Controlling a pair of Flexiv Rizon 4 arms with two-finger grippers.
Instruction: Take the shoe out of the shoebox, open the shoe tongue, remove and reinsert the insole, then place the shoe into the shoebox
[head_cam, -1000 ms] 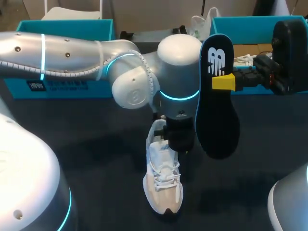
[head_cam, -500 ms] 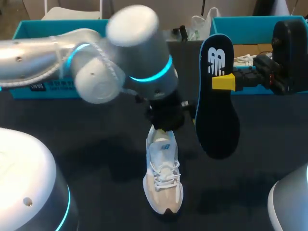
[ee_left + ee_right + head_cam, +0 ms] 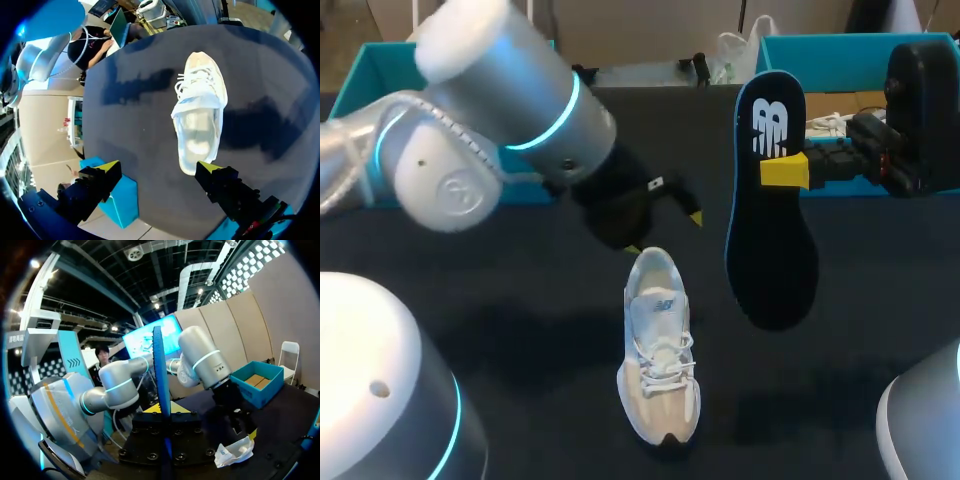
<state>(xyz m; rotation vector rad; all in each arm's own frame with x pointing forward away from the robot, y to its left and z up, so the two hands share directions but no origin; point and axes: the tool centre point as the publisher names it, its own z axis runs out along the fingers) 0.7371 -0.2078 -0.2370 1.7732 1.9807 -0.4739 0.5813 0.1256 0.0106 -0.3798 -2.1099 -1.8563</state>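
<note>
A white and beige shoe (image 3: 660, 345) stands upright on the dark table, toe toward the near edge, with its tongue pulled up and its inside showing. My left gripper (image 3: 665, 233) hangs open just above and behind the heel, touching nothing. In the left wrist view the shoe (image 3: 200, 115) lies ahead of the spread yellow fingertips (image 3: 110, 166). My right gripper (image 3: 783, 170) is shut on a dark insole (image 3: 772, 200), held upright in the air to the right of the shoe. In the right wrist view the insole (image 3: 161, 375) shows edge-on, rising from between the fingers.
A teal box (image 3: 380, 60) stands at the back left and another teal box (image 3: 840, 50), with white paper in it, at the back right. In the left wrist view a corner of a teal box (image 3: 117, 200) lies near the gripper.
My left gripper has opened wide and let go of the shoe's heel, and the arm has risen and swung back to the left. The right arm and the insole have kept still.
</note>
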